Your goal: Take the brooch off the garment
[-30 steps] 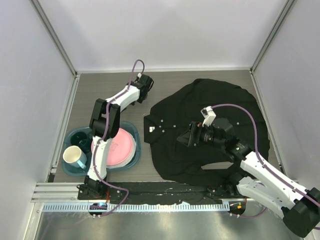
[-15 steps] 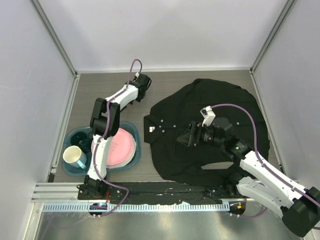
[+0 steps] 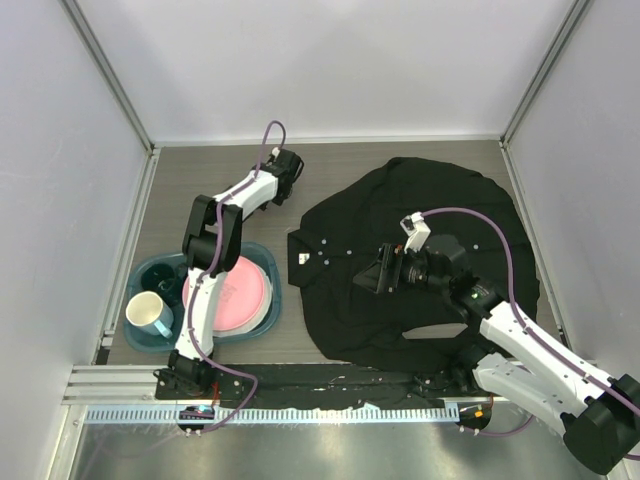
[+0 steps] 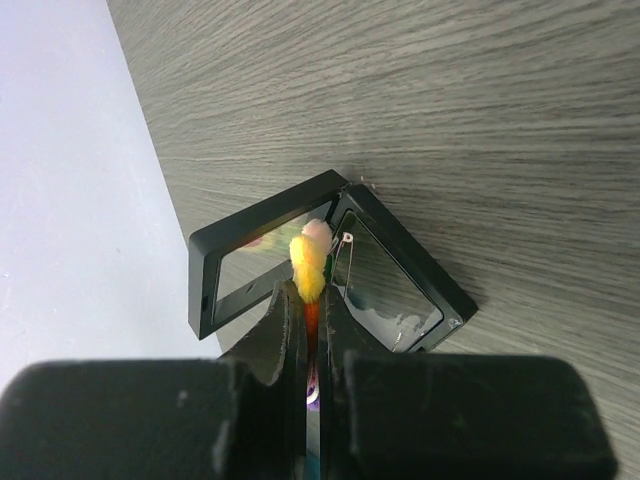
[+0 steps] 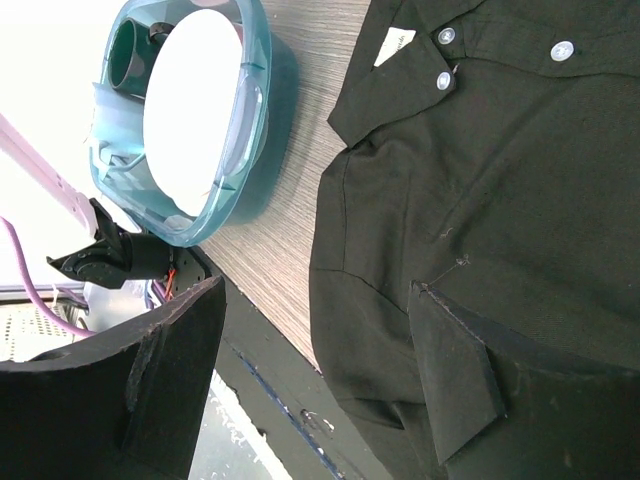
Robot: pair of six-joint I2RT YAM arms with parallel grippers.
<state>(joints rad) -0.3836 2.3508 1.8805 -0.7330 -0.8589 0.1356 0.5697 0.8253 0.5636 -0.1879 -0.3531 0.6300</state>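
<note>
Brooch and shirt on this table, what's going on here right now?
The left gripper has its jaws shut on the flower brooch and holds it over an open black display case at the far side of the table, well away from the garment. So the brooch is already off it. The right gripper is over the garment with its jaws wide open, gripping nothing.

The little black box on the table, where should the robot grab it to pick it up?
Probably one thin frame edge of the black box, pinched from above. It lies open in a V on the table, and each frame bar looks narrow enough for a tool. The left tool is busy, shut on the brooch.
</note>
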